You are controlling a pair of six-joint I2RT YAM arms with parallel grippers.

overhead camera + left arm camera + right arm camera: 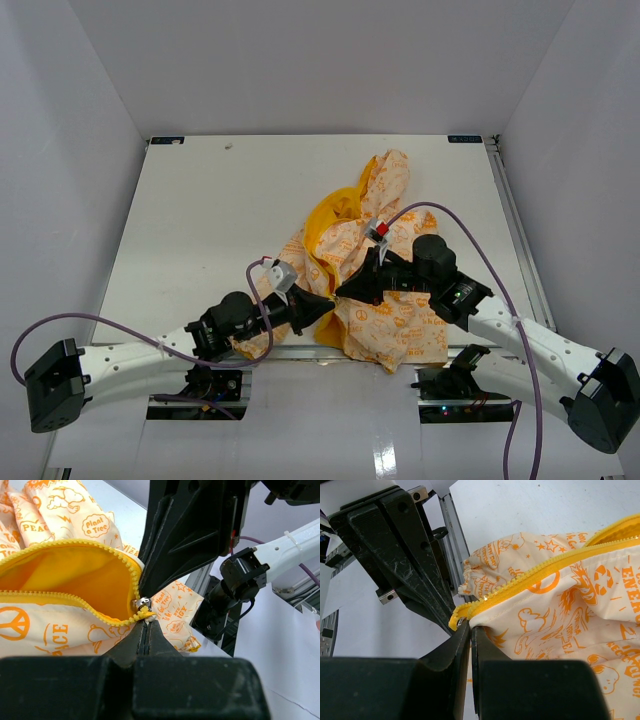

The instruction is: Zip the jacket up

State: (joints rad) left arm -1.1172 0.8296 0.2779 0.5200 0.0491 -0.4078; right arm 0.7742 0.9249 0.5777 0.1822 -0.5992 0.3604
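We record the left gripper [146,626] jaws pressed together, pinching the bottom end of the yellow zipper [75,543] on the jacket [45,630]; the metal slider [142,602] sits just beyond their tips. The right gripper [467,630] jaws are closed on that same zipper end, tip to tip with the left; the unzipped jacket spreads beyond both pairs, its yellow lining [65,570] exposed.

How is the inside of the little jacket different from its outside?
On the small soft cream-white jacket, the outer fabric is covered in orange pictures and words; the inner lining is plain bright yellow. From above, the outer fabric covers most of the crumpled heap, while the inner lining shows only where the jacket gapes open. Both meet along the yellow zipper teeth.
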